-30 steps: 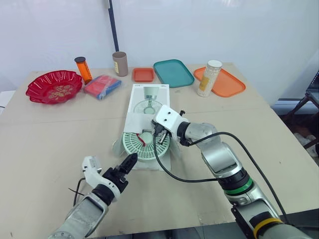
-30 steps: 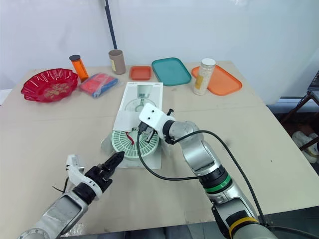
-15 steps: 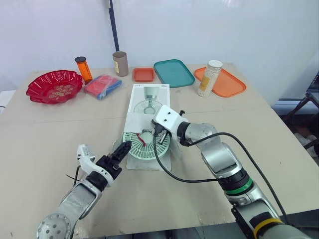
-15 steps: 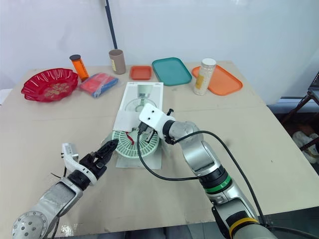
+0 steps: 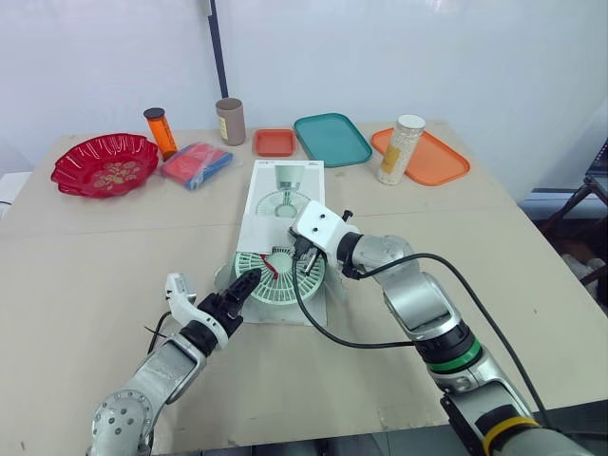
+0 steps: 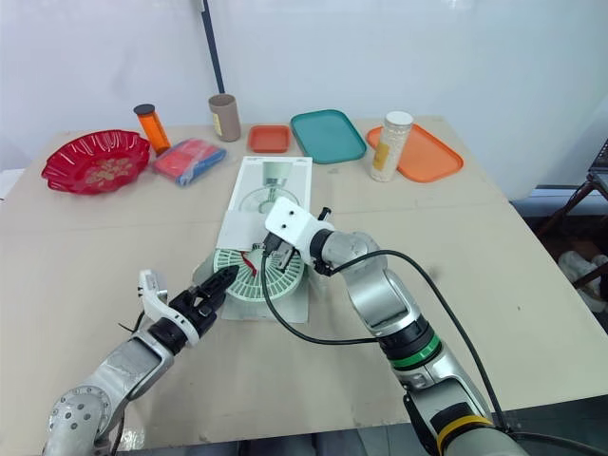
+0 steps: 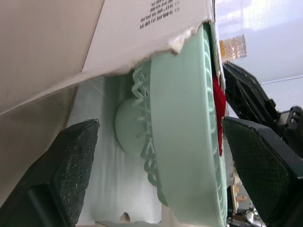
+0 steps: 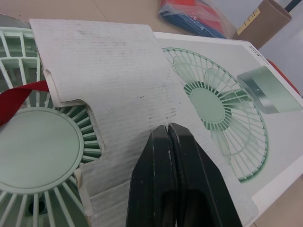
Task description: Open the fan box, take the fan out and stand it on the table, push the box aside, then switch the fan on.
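Mint fan in box | left gripper agape — straddling it; right gripper closed

Bare beige tabletop lies wide open on both sides of the white cardboard fan box at centre. The right gripper and its looping black cable block the box's right side. The left gripper crowds the near-left rim of the pale green fan. A row of 8 items, red scalloped plastic bowl to flat orange tray, lines the far edge.
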Controlling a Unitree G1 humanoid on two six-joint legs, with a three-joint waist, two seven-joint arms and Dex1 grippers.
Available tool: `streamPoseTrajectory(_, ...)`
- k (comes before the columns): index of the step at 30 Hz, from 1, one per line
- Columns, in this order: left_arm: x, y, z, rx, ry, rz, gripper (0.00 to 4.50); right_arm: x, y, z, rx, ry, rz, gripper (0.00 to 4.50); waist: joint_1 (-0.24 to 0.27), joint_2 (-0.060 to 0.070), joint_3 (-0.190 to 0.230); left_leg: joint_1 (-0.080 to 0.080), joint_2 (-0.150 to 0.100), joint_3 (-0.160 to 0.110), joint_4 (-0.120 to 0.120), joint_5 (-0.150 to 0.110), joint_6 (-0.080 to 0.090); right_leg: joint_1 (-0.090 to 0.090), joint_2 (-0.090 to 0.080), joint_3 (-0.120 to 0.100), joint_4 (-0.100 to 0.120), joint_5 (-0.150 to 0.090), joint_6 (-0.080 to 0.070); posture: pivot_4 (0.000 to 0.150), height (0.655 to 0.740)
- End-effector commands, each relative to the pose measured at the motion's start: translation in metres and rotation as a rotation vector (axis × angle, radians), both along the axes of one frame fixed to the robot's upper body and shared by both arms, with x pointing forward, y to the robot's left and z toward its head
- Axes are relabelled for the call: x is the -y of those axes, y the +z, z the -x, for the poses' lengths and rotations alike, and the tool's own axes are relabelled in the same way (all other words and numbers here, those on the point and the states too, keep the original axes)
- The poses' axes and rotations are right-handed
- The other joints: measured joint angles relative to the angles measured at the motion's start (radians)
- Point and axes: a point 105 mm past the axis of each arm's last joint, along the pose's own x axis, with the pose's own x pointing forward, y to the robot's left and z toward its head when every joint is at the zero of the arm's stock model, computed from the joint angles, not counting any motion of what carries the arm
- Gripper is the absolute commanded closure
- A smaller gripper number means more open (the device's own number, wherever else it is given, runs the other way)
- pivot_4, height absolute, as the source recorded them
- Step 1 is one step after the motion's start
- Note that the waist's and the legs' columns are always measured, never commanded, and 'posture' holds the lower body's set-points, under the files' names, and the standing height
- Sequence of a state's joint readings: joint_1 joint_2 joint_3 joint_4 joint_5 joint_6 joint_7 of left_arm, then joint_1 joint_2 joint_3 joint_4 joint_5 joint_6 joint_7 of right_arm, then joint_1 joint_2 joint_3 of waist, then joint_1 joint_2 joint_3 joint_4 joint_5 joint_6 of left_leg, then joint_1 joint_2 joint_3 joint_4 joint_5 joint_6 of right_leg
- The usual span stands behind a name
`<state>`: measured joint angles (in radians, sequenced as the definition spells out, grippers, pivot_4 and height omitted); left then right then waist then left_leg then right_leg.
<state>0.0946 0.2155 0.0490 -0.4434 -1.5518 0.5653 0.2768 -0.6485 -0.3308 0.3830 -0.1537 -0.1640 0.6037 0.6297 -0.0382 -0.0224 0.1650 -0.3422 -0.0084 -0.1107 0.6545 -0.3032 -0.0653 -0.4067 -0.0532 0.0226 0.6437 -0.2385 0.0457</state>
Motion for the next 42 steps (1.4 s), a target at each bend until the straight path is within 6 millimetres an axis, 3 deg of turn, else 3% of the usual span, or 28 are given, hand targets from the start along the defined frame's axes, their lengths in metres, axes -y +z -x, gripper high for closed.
streamPoseTrajectory(1,-0.001,0.007,-0.004,0.027,0.013,0.009,0.09,0.004,-0.016,-0.001,-0.058,-0.021,0.033,4.5,0.0,0.0,0.0,0.0,0.0,0.0,0.0,0.0,0.0,0.0,0.0,0.0,0.0,0.0,0.0,0.15,0.7255)
streamPoseTrajectory(4,0.002,0.009,-0.005,0.033,0.009,0.021,0.09,0.004,-0.016,-0.001,-0.059,-0.021,0.034,4.5,0.0,0.0,0.0,0.0,0.0,0.0,0.0,0.0,0.0,0.0,0.0,0.0,0.0,0.0,0.0,0.15,0.7255)
streamPoseTrajectory(9,0.002,0.01,-0.005,0.026,0.017,0.022,1.54,0.004,-0.017,0.0,-0.062,-0.023,0.033,4.5,0.0,0.0,0.0,0.0,0.0,0.0,0.0,0.0,0.0,0.0,0.0,0.0,0.0,0.0,0.0,0.15,0.7255)
streamPoseTrajectory(16,0.002,0.012,-0.006,0.033,0.022,0.023,1.54,0.004,-0.017,0.0,-0.062,-0.023,0.031,4.5,0.0,0.0,0.0,0.0,0.0,0.0,0.0,0.001,-0.001,0.0,0.0,0.0,0.0,-0.002,0.003,0.15,0.7255)
streamPoseTrajectory(20,0.002,0.012,-0.006,0.033,0.021,0.02,2.56,0.003,-0.017,-0.001,-0.061,-0.022,0.03,4.5,0.001,0.0,0.0,0.0,0.0,-0.001,0.0,0.001,-0.001,0.0,0.0,0.0,0.0,-0.003,0.005,0.15,0.7255)
streamPoseTrajectory(29,-0.001,0.01,-0.004,0.023,0.04,0.022,2.56,0.003,-0.017,-0.002,-0.063,-0.022,0.032,4.5,0.0,0.0,0.0,0.0,0.0,-0.001,0.0,0.001,-0.002,0.0,0.0,0.0,0.0,-0.002,0.005,0.15,0.7255)
streamPoseTrajectory(42,-0.014,0.004,0.028,-0.054,0.055,0.023,2.56,0.0,-0.016,-0.004,-0.075,-0.037,0.023,4.5,-0.007,0.0,0.0,0.0,0.001,0.0,-0.001,0.001,-0.002,-0.001,0.0,0.0,0.0,-0.003,0.004,0.15,0.7255)
